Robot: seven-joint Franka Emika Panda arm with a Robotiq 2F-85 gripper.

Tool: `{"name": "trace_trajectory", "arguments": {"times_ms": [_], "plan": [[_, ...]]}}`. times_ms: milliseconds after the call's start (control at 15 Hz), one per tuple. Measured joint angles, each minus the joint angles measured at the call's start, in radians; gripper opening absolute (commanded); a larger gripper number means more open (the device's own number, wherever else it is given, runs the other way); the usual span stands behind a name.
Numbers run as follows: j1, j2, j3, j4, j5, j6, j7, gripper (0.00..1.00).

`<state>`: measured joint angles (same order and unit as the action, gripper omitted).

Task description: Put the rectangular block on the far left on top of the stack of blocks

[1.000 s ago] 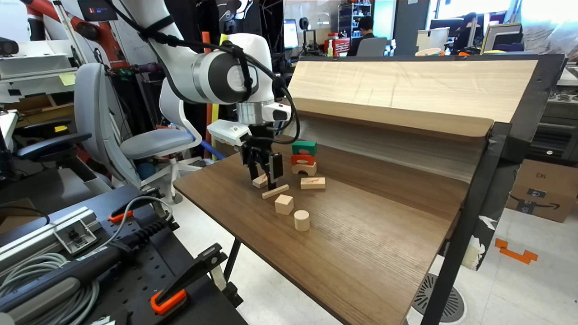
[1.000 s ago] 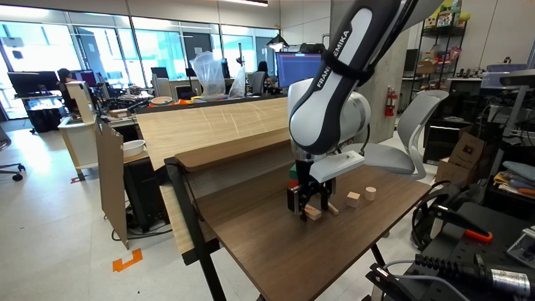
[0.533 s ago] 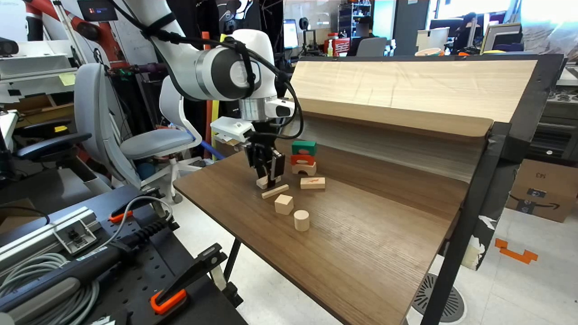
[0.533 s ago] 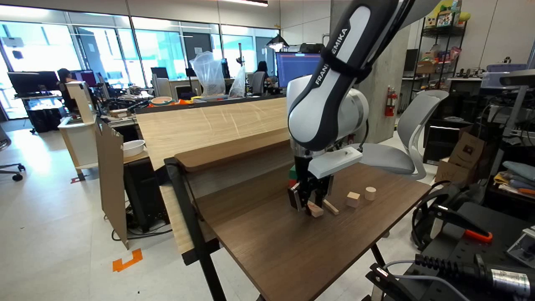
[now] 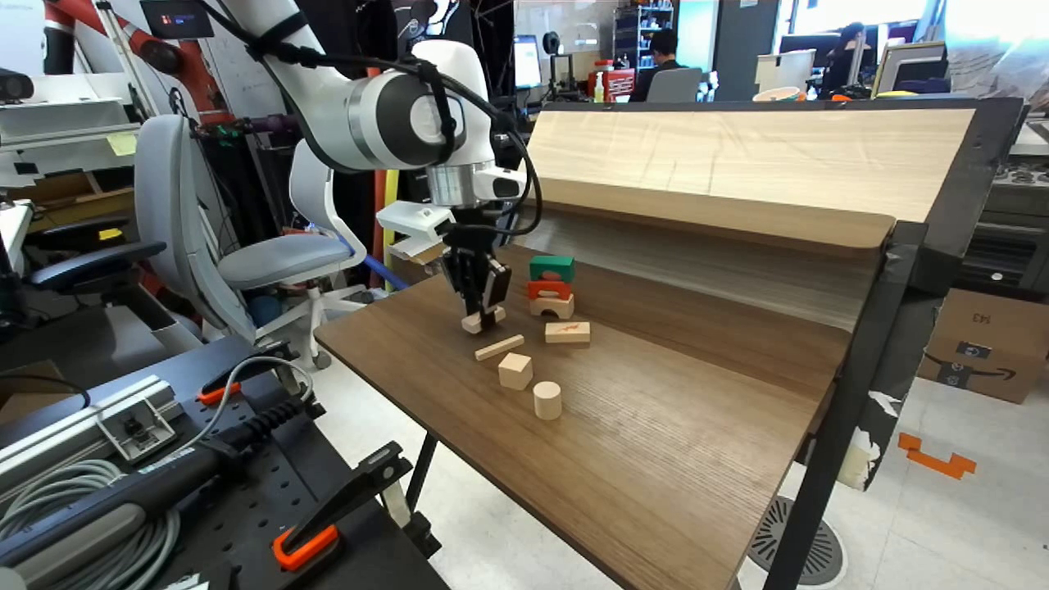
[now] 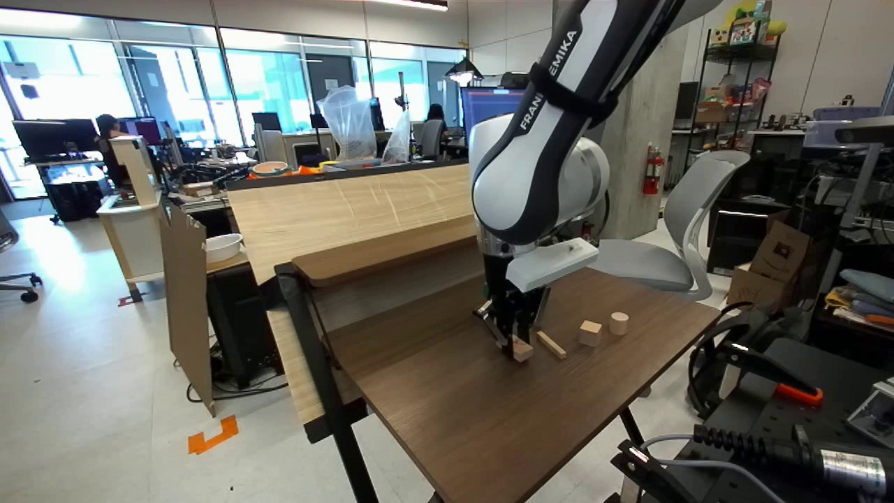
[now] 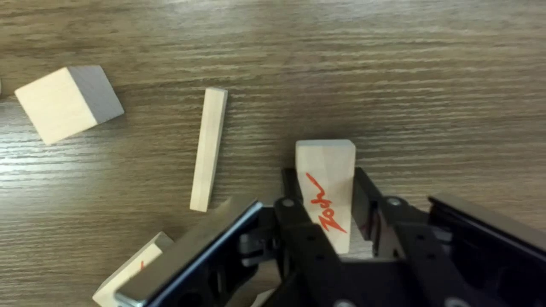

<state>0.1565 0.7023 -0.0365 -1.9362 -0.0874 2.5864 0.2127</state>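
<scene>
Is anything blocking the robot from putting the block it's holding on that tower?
Nothing visible stands between the held rectangular wooden block and the stack of blocks; it probably needs lifting above the green block on top.

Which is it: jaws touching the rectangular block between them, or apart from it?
Touching. In the wrist view the ends of the jaws lie flush against both long sides of the rectangular block, with no gap showing at either.

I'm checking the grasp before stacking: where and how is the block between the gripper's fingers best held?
Probably across its two long sides, near the middle, from above. The block is oblong, lettered face up, so those sides give the narrow span, and the gripper has a finger along each. That should leave the underside free for the stack.
</scene>
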Motion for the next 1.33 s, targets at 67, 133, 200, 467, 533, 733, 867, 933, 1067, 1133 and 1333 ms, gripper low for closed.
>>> {"name": "trace_trajectory", "arguments": {"times_ms": [67, 133, 200, 467, 533, 733, 867, 933, 1067, 1133, 1333], "plan": [[0.007, -0.006, -0.006, 0.0, 0.0, -0.01, 0.008, 0.08], [0.012, -0.014, -0.011, 0.0, 0.0, -0.021, 0.018, 0.08], [0.015, -0.024, -0.015, 0.0, 0.0, -0.034, 0.029, 0.08], [0.016, -0.07, -0.021, 0.0, 0.0, -0.081, 0.075, 0.08], [0.016, -0.082, -0.021, 0.0, 0.0, -0.093, 0.087, 0.08], [0.016, -0.119, -0.023, 0.001, 0.0, -0.119, 0.126, 0.08], [0.016, -0.143, -0.025, 0.003, 0.001, -0.131, 0.157, 0.08], [0.016, -0.155, -0.027, 0.004, 0.001, -0.136, 0.174, 0.08], [0.016, -0.175, -0.031, 0.009, 0.001, -0.151, 0.213, 0.08], [0.016, -0.181, -0.034, 0.017, 0.001, -0.163, 0.236, 0.08], [0.016, -0.182, -0.045, 0.051, 0.002, -0.195, 0.313, 0.08]]}}
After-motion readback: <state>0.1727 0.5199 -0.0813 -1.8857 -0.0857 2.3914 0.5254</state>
